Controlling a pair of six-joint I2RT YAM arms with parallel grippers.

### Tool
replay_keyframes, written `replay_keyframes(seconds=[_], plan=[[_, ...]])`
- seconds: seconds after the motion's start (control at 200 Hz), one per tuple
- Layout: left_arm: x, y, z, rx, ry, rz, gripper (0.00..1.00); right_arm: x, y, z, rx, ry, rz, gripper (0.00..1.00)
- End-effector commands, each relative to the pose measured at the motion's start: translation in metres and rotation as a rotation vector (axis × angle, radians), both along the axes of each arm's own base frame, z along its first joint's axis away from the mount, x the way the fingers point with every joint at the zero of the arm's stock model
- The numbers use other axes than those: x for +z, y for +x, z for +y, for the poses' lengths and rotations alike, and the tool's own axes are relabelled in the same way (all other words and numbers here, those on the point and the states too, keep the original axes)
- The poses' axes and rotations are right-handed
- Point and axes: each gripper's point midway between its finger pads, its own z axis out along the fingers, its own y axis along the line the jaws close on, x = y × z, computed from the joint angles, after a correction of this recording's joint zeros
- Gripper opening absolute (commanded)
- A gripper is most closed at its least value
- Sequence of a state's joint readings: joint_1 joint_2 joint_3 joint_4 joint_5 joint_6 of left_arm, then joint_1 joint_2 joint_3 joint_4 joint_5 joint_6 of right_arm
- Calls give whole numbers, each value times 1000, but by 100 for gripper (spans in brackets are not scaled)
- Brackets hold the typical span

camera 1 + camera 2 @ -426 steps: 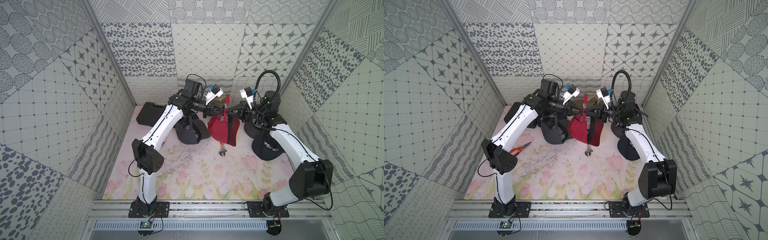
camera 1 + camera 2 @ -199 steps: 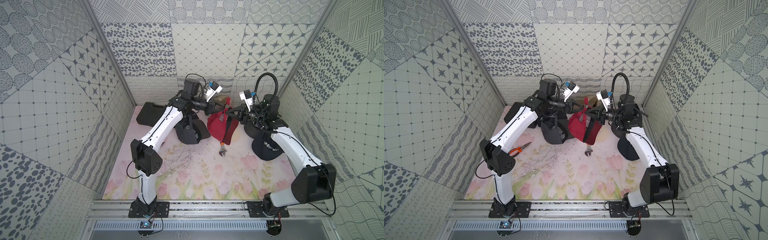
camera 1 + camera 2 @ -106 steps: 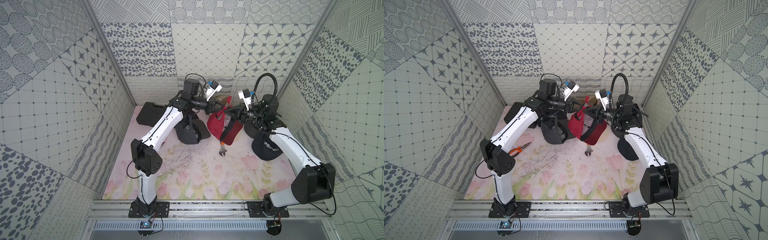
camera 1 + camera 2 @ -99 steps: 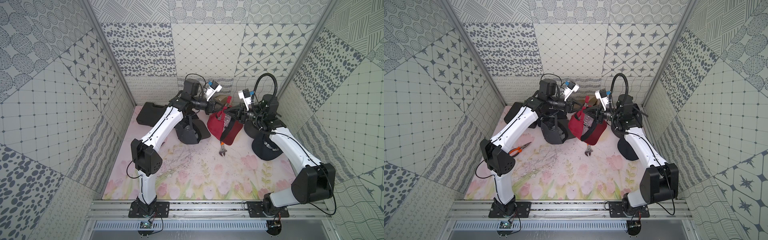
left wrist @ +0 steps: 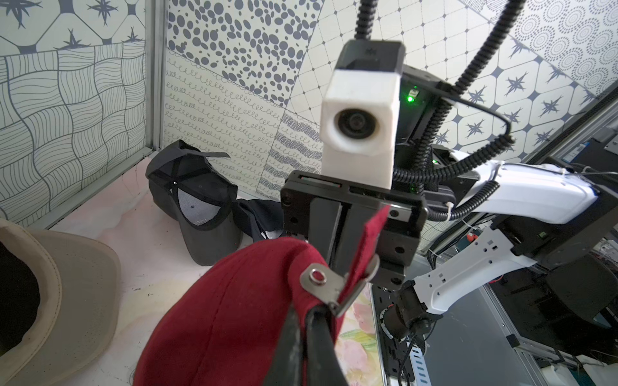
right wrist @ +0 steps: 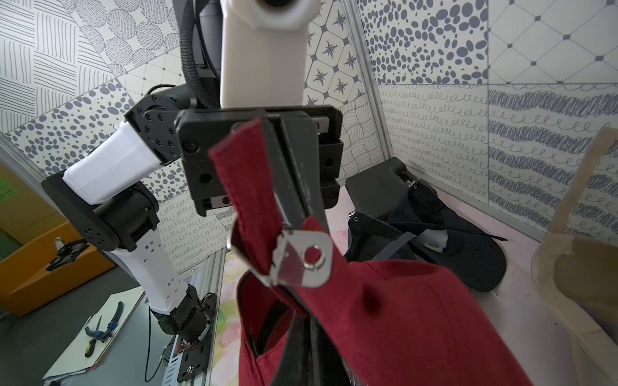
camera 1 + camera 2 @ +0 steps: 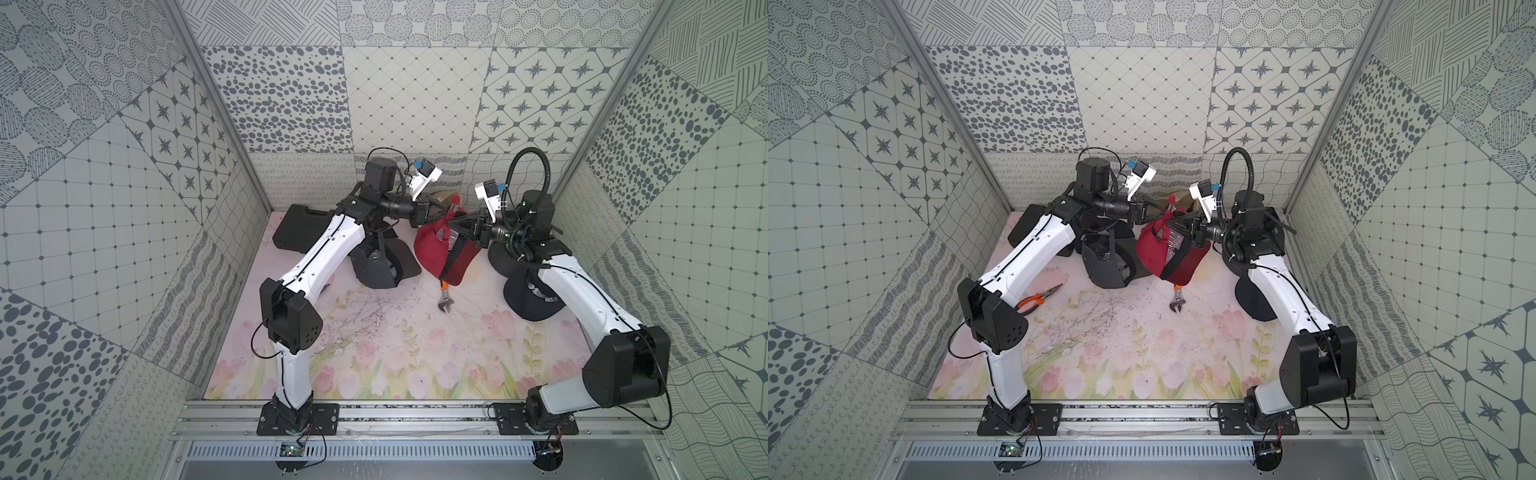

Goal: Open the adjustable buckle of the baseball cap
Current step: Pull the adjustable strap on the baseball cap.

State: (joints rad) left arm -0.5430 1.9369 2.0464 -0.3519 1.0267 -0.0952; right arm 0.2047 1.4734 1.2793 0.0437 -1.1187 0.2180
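- Red baseball cap (image 7: 428,249) is hanging clear of the floral mat (image 7: 395,353) at the mat's 12 o'clock, held up between both grippers, crown sagging toward 6 o'clock.
- Left gripper (image 6: 291,220) is pointing in from the cap's 9 o'clock, fingers pressed together, tips pinching at the top edge of the metal buckle (image 6: 306,264).
- Right gripper (image 5: 339,254) is pointing in from the cap's 3 o'clock, fingers pressed together, pinching the cap's back band just beside the buckle.
- Red strap tail (image 6: 244,187) is passing through the buckle and sticking up between the two grippers; cannot tell whether the clasp is released.
- Dark grey cap (image 7: 382,266) is lying at the red cap's 9 o'clock, under the left arm.
- Black cap (image 7: 532,299) is lying at the red cap's 4 o'clock, under the right arm.
- Tan cap (image 5: 50,284) is lying behind the red cap, at 12 o'clock.
- Orange-handled wrench (image 7: 444,301) is lying at the red cap's 6 o'clock, handle partly hidden under it.
- Black case (image 7: 295,228) is sitting at the mat's 10 o'clock.
- Orange pliers (image 7: 1038,297) are lying at the mat's 9 o'clock.
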Motion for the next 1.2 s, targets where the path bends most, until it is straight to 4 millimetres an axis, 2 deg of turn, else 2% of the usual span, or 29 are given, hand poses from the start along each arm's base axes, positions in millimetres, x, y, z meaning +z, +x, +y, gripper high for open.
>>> replay_keyframes(seconds=[0.0, 0.355, 0.71, 1.115, 1.156, 1.196], plan=[[29, -5, 2, -37, -87, -61, 0, -13, 3, 3, -9, -20, 11, 0], [32, 2, 8, -12, -117, -56, 0, -34, 5, 9, 0, -52, 57, 0], [37, 5, 14, 14, -140, -69, 0, -56, -1, 20, 18, -86, 94, 0], [35, 9, 19, 38, -132, -84, 0, -64, -15, 16, -3, -99, 102, 0], [35, 9, 19, 42, -128, -88, 0, -64, -16, 14, -19, -102, 100, 11], [34, 10, 20, 46, -124, -93, 0, -63, -19, 11, -33, -106, 90, 27]])
